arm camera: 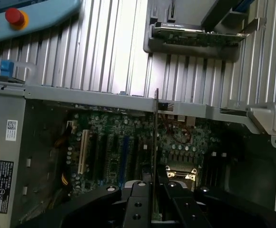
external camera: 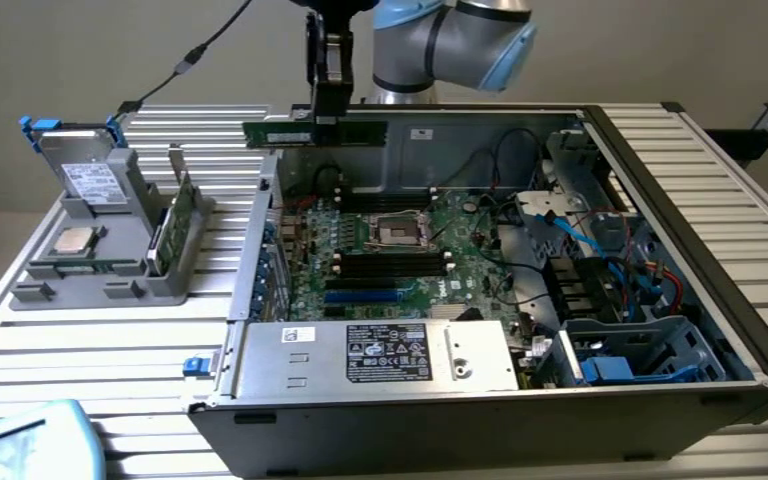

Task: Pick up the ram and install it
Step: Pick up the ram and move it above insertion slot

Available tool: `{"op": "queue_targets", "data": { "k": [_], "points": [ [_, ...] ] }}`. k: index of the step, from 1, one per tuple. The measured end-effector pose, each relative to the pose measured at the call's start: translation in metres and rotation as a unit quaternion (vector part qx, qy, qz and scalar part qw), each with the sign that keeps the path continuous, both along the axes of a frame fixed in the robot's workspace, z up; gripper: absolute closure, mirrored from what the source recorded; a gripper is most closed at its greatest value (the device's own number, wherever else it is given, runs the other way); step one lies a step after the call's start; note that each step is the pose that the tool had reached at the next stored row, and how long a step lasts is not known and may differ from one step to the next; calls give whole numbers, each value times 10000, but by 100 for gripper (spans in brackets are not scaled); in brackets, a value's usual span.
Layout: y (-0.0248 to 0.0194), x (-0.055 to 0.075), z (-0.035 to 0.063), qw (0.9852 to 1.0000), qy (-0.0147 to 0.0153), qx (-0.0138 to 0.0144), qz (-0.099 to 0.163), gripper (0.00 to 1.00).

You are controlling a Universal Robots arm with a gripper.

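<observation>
My gripper [external camera: 328, 112] hangs above the open computer case, shut on the ram [external camera: 315, 133], a long narrow green stick held level in the air. In the wrist view the ram [arm camera: 155, 137] runs edge-on as a thin line out from between the black fingers [arm camera: 137, 199]. Beneath it lies the green motherboard [external camera: 398, 250] with its black memory slots [external camera: 384, 262] beside the processor socket [external camera: 398, 232]. The stick is well above the board and touches nothing.
The case's metal walls [external camera: 257, 250] ring the board, with the power supply [external camera: 371, 355] at the front and cables [external camera: 598, 240] on the exterior view's right. A grey holder [external camera: 117, 240] carries a wider green card [external camera: 171, 225] and a silver processor [external camera: 75, 238]. A teach pendant [arm camera: 28, 14] lies nearby.
</observation>
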State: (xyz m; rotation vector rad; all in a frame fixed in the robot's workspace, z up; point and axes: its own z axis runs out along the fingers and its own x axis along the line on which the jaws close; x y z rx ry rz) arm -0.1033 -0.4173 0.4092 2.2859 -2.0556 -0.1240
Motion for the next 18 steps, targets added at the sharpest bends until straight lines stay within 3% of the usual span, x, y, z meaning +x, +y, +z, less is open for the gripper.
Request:
{"op": "queue_targets", "data": {
  "k": [5,9,14,18],
  "points": [
    [0,230,-7,10000,-5,0,1,85],
    [0,380,-35,10000,-34,-4,2,85],
    [0,528,-99,10000,-70,-6,2,85],
    [0,590,-161,10000,-80,-7,2,85]
  ]
}}
